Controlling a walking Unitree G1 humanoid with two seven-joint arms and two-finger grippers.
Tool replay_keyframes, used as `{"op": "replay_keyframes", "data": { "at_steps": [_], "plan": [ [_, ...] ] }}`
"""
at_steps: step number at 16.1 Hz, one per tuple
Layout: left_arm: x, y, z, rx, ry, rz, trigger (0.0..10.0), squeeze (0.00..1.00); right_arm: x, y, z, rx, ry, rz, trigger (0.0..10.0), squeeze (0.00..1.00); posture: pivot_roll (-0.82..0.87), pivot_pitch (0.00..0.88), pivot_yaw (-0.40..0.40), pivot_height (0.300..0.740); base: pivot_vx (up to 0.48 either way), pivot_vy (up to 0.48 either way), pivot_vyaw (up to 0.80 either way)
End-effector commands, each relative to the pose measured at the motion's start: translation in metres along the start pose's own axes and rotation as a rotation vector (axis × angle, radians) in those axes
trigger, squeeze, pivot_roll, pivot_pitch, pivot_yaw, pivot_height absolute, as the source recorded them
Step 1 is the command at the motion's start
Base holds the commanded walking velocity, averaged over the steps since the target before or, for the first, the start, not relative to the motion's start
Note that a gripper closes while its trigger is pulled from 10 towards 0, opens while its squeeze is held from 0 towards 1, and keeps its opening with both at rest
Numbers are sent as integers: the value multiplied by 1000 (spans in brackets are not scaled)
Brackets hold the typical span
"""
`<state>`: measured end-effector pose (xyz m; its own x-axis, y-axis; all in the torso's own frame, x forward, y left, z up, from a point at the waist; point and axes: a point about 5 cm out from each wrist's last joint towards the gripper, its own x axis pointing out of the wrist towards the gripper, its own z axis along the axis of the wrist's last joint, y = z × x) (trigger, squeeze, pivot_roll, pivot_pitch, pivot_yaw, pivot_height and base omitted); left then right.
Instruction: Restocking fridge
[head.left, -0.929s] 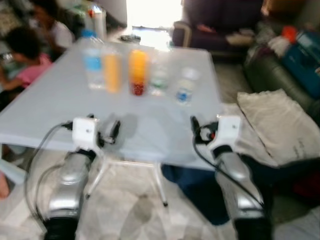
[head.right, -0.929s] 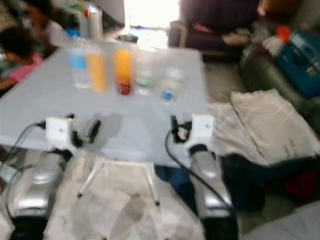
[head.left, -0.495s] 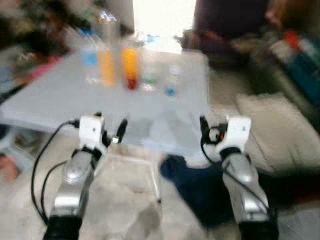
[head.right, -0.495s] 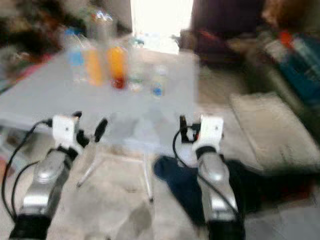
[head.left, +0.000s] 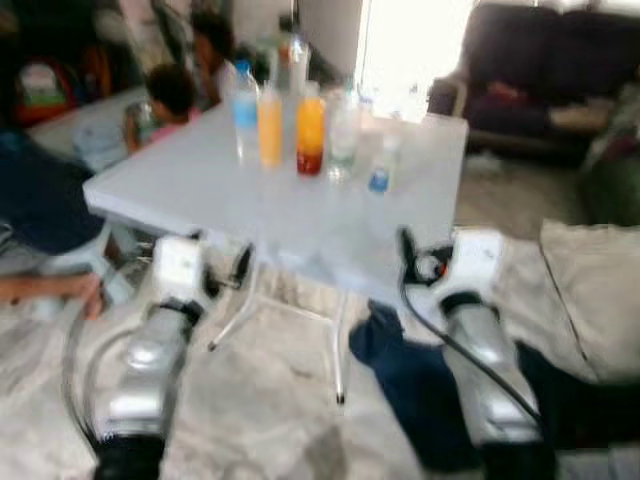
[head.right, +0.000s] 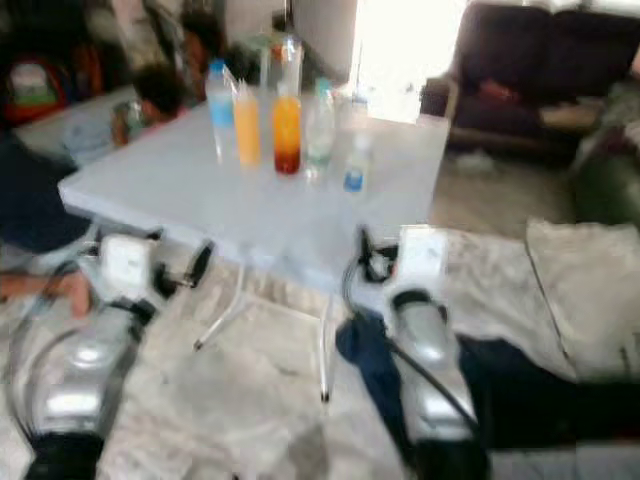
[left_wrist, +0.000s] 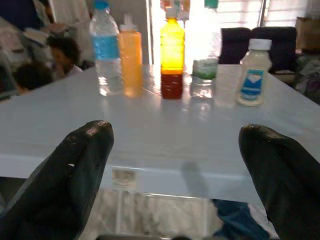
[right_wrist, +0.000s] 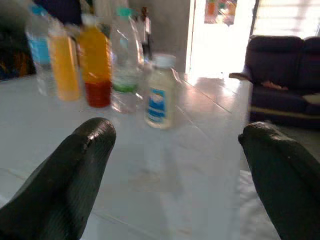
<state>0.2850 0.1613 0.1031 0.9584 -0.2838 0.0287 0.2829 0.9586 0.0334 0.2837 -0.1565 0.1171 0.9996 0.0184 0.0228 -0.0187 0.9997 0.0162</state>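
1. Five bottles in a row: one blue-label water bottle (left_wrist: 106, 50), two orange drink bottles (left_wrist: 130, 62) (left_wrist: 172, 52), one green-label clear bottle (left_wrist: 203, 70), one small white bottle (left_wrist: 251, 73).
2. One white folding table (head.left: 300, 215).
3. One dark sofa (head.left: 545, 85), at 1 o'clock.

The left gripper (left_wrist: 175, 165) is spread wide, its two black fingers (left_wrist: 75, 170) low in front of the near edge of a white table (left_wrist: 150, 145). A row of bottles stands far back on the table: a water bottle (left_wrist: 106, 50) with a blue label, an orange bottle (left_wrist: 131, 57), a yellow-and-red bottle (left_wrist: 172, 55), a clear bottle (left_wrist: 204, 70) and a small white bottle (left_wrist: 255, 72). People (left_wrist: 47, 62) sit beyond the table's far side; a dark sofa stands behind it.
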Motion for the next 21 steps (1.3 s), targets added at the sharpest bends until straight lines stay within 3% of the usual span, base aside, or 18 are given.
{"op": "replay_keyframes", "data": {
  "at_steps": [1,11,16,21],
  "plan": [
    [1,6,4,25,-7,7,10000,0,5,6,10,5,-35,15,10000,0,54,0,-33,740,480,0,0],
    [-1,10,11,57,-11,16,10000,0,9,10,17,-3,-59,47,10000,0,79,44,-43,740,479,0,46],
    [-4,15,9,67,-6,54,10000,0,3,15,13,9,-40,74,10000,0,73,51,-46,740,0,0,0],
    [-4,18,9,80,4,42,10000,0,-1,14,9,10,-26,70,10000,0,73,52,-42,740,0,437,0]
  ]
}}
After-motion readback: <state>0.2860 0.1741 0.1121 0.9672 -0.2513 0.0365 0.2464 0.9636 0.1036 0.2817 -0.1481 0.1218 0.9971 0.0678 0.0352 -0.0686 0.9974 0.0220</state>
